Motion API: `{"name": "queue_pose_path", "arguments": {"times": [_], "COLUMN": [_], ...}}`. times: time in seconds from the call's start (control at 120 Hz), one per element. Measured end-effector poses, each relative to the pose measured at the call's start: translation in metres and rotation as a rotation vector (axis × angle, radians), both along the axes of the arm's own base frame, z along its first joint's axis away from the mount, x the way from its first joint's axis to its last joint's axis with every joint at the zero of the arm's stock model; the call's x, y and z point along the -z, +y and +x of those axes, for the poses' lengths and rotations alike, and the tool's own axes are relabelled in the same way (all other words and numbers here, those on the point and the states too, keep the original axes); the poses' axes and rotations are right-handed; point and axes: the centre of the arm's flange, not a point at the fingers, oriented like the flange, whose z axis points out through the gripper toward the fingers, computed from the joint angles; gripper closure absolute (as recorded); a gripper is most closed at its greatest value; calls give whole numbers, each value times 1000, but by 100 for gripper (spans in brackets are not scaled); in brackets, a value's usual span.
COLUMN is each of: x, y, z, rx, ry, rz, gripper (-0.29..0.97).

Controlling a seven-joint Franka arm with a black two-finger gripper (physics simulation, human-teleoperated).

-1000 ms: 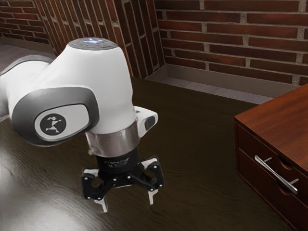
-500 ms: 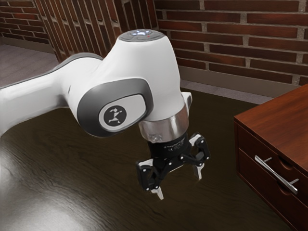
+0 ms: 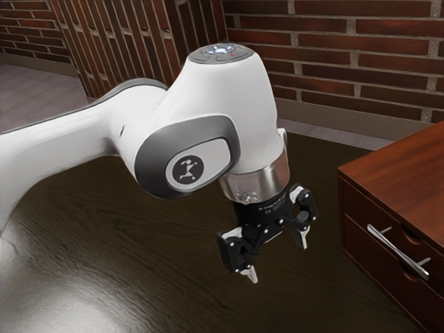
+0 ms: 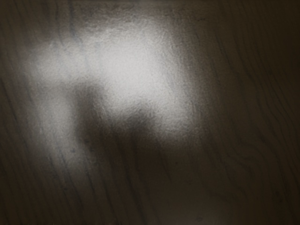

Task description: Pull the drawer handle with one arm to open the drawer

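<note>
A reddish-brown wooden drawer cabinet stands at the exterior view's right edge. Its upper drawer front carries a long silver bar handle that runs diagonally. The drawer front sits flush with the cabinet. My black gripper hangs over the dark table, well left of the handle, with its fingers spread apart and nothing between them. Its white fingertips point down at the tabletop. The wrist view looks down on the dark wood tabletop with a bright glare patch.
The dark wooden table stretches under and around my arm. A brick wall runs along the back, with slatted wooden panels at the upper left. My white arm crosses the exterior view's left half.
My arm has swung toward the exterior view's right, carrying the gripper closer to the cabinet. The fingers have stayed spread. The drawer has not moved.
</note>
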Motion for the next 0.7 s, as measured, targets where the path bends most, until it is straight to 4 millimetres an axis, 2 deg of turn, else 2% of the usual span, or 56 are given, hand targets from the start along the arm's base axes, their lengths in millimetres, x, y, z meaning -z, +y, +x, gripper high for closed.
{"name": "queue_pose_path", "arguments": {"times": [0.108, 0.3, 0.55, 0.617, 0.7], "x": [0, 3, -1, -2, -4], "y": [-11, -50, -87, -92, -92], "z": [-4, -20, -14, -12, 1], "rx": [15, 106, 204, 221, 222], "ry": [-4, -5, -47, -64, -89], "rz": [3, 5, -9, -16, -26], "gripper": [0, 0, 0, 0, 0]}}
